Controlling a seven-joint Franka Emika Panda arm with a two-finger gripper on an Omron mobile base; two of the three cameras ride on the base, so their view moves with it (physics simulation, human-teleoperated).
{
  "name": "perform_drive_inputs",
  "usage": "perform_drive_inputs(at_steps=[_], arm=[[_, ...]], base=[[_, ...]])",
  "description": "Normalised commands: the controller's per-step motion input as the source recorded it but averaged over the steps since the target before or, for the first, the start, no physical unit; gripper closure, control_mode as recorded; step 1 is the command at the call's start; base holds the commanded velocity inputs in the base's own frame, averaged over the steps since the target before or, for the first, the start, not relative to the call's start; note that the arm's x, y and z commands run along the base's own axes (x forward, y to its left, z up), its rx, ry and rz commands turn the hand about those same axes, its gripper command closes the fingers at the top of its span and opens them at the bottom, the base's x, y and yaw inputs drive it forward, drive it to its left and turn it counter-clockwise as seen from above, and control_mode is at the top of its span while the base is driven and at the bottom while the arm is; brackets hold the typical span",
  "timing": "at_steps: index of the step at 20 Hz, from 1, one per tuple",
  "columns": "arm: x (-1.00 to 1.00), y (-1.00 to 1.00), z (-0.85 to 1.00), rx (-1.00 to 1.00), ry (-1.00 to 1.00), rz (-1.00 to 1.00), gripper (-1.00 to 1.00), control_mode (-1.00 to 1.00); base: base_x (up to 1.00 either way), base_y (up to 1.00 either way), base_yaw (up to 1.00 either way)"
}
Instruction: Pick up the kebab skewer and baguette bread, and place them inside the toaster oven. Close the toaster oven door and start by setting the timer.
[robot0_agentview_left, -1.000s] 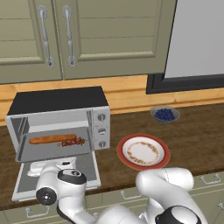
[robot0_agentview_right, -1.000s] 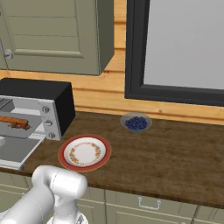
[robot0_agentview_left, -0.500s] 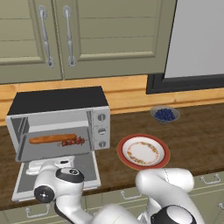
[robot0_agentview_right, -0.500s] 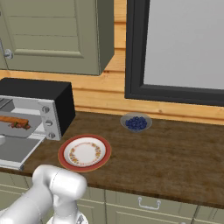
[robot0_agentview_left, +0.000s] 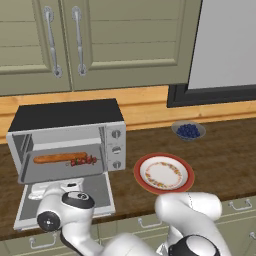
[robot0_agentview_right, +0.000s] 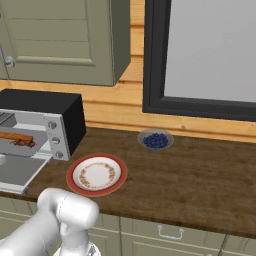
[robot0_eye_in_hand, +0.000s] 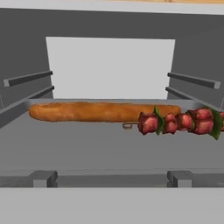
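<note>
**A:** Anything different from a second ago?

**B:** Hardly. The bread (robot0_eye_in_hand: 96, 111) and the skewer (robot0_eye_in_hand: 179, 122) lie where they lay, on the tray inside the toaster oven (robot0_agentview_left: 65, 117). The bread runs along the back of the oven and the skewer sits just in front of its right end, apparently touching it. The arm (robot0_agentview_left: 65, 215) has barely shifted and is still low in front of the oven mouth.

**A:** And the claw?

**B:** Spread wide, as it has been all this second, with nothing in it. The hand's camera looks straight into the oven from just outside its mouth, so I judge both items have been let go and are resting on their own.

**A:** The door?

**B:** The door (robot0_agentview_left: 97, 190) is still folded down flat in front of the oven, on the surface (robot0_agentview_right: 200, 175). That's a part not done yet.

**A:** So loading is over?

**B:** Not quite. The plate (robot0_agentview_left: 164, 173) to the right of the oven is bare, and the bowl of berries (robot0_agentview_left: 188, 131) farther right of the oven is no concern of ours. What's left is to push the tray fully in, swing the door up shut, then turn a knob (robot0_agentview_left: 116, 149) on the oven's right panel for the timer. Which of the three is the timer, I can't tell.

**A:** Any risk?

**B:** The arm sits over the door, so it probably has to back off and get under the edge before lifting.
</note>
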Motion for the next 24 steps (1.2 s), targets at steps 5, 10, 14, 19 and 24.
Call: perform_drive_inputs(at_steps=[5, 10, 14, 19, 24], arm=[[0.15, 0.06, 0.0, 0.0, 0.0, 0.0, -1.0, -1.0], [0.18, 0.04, 0.0, 0.0, 0.0, 0.0, -1.0, -1.0], [0.22, 0.05, 0.0, 0.0, 0.0, 0.0, -1.0, -1.0], [0.23, 0.03, 0.0, 0.0, 0.0, 0.0, -1.0, -1.0], [0.25, 0.04, 0.0, 0.0, 0.0, 0.0, -1.0, -1.0]], base=[[0.0, 0.0, 0.0], [0.0, 0.0, 0.0], [0.0, 0.0, 0.0], [0.0, 0.0, 0.0], [0.0, 0.0, 0.0]])
